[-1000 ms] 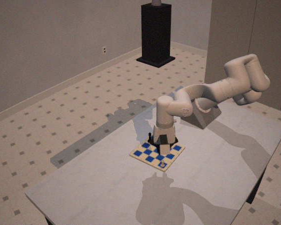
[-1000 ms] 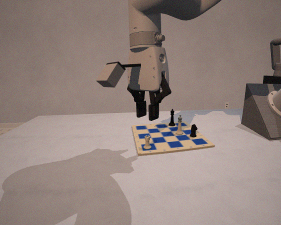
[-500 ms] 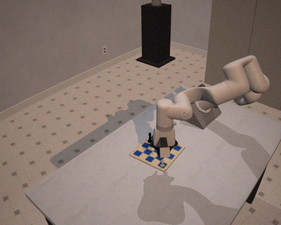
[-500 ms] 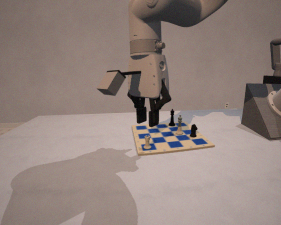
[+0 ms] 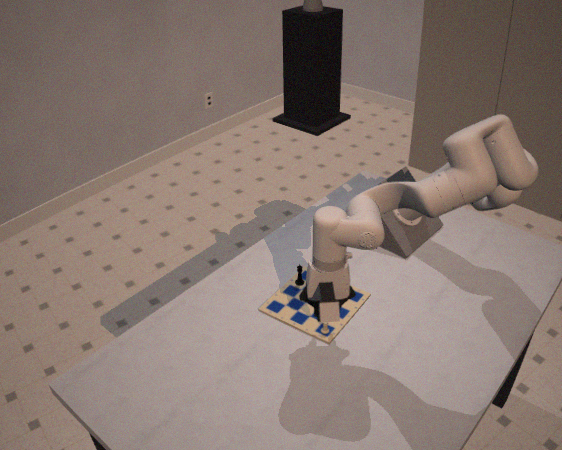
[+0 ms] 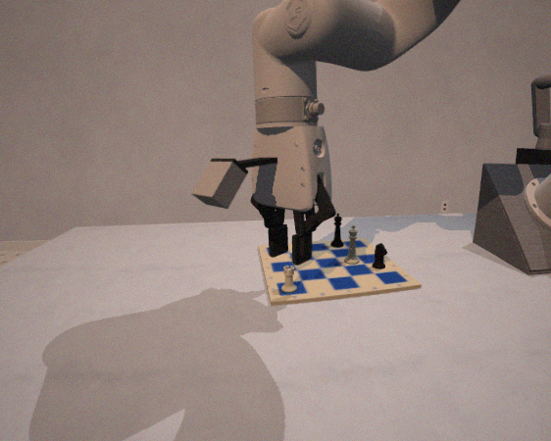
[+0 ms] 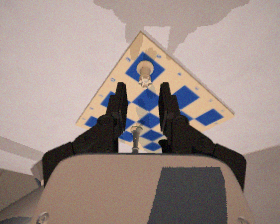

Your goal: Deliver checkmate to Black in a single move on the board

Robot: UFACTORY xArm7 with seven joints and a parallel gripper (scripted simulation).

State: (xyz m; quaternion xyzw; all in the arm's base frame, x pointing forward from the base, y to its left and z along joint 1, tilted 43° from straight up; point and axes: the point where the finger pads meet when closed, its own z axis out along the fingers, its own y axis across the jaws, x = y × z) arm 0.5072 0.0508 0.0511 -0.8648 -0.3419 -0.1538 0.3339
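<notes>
A small blue-and-cream chessboard (image 6: 336,271) lies on the grey table. A white rook (image 6: 288,278) stands on its near left corner and also shows in the wrist view (image 7: 145,75). A tall white piece (image 6: 352,244), a black king (image 6: 337,230) and a black knight (image 6: 379,256) stand towards the back and right. My gripper (image 6: 289,252) points straight down over the board's near left corner, with its fingertips at about the height of the rook's top. The fingers stand apart and I see nothing between them. In the wrist view the tall white piece (image 7: 136,137) shows behind the fingers, not in them.
The arm's wedge-shaped mount (image 6: 521,216) stands on the table to the right of the board. The wrist camera box (image 6: 222,183) juts out to the gripper's left. A black pedestal (image 5: 312,65) stands far off on the floor.
</notes>
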